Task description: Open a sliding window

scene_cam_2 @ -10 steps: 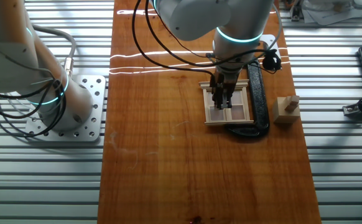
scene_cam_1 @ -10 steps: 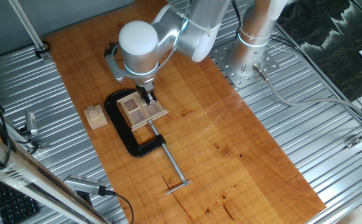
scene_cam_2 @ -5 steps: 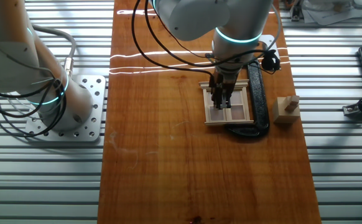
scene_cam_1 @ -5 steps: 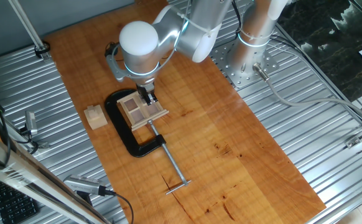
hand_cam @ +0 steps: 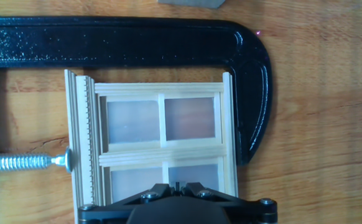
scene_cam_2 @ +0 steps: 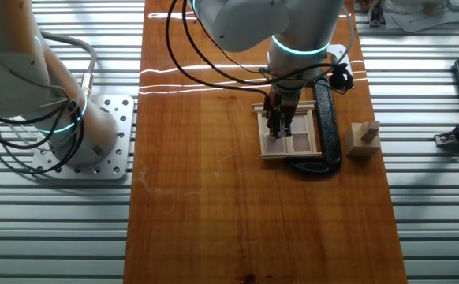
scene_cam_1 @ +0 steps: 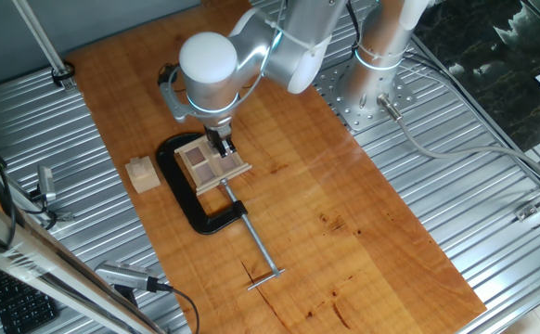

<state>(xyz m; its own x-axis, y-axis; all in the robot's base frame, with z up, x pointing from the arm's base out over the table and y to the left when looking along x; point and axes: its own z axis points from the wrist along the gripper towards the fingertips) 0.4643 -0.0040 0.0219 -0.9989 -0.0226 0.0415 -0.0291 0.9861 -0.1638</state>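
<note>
Notably, the black C-clamp [hand_cam: 255, 93] lies flat on the table around the sliding window [hand_cam: 159, 146]. The gripper [scene_cam_2: 280, 130] sits on its near pane; grip state cannot be told.

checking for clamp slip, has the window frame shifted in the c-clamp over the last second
No. The window frame sits at the same spot against the black C-clamp in both fixed views; the end effector hovers over it.
</note>
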